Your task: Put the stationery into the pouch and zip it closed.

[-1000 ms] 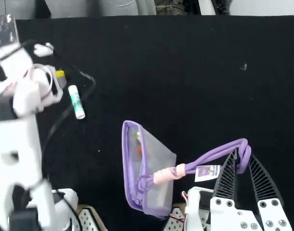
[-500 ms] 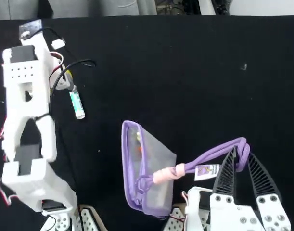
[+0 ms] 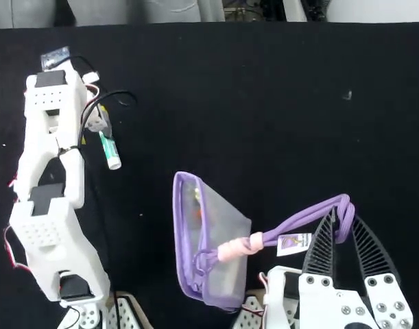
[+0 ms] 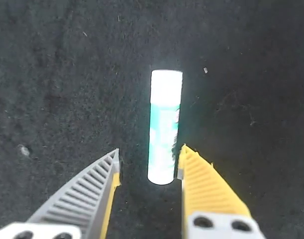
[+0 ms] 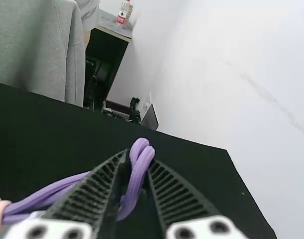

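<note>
A white and green glue stick lies on the black table at the left. My left gripper stands open over its far end; in the left wrist view the glue stick lies between the two fingers of the left gripper, nearer the yellow one. The translucent pouch with purple trim stands front centre, with something orange inside. Its purple cord runs right to my right gripper, which is shut on it. In the right wrist view the right gripper clamps the cord.
A white tag and a pink sleeve hang on the cord. A black cable loops beside the left arm. The arm bases stand at the front edge. Bare black tabletop stretches across the back and right.
The left arm has come down, bringing its open gripper low over the glue stick. The right gripper and the pouch have stayed put.
</note>
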{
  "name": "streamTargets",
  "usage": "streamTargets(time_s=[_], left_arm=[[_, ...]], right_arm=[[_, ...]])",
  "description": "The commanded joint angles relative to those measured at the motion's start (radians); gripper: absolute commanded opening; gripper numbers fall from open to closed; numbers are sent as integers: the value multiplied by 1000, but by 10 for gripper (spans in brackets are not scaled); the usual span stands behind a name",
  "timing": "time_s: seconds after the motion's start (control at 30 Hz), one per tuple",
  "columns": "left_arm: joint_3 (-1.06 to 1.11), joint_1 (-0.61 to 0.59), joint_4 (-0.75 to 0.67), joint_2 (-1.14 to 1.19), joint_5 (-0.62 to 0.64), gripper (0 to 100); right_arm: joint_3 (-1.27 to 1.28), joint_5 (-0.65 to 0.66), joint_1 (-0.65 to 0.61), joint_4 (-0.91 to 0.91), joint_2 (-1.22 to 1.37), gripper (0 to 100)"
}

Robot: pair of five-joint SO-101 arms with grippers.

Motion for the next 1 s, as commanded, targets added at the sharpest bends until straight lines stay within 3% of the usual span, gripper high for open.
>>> streamTargets(time_s=[0.0,0.57,0.73,0.97], left_arm=[[-76,41,-15,23,35,196],[-257,47,-14,278,84,186],[-257,53,-14,264,78,47],[-260,53,-20,250,78,40]], right_arm=[[8,-9,9,32,4,11],[13,-2,9,32,-51,11],[13,-2,9,32,-51,11],[13,-2,9,32,-51,11]])
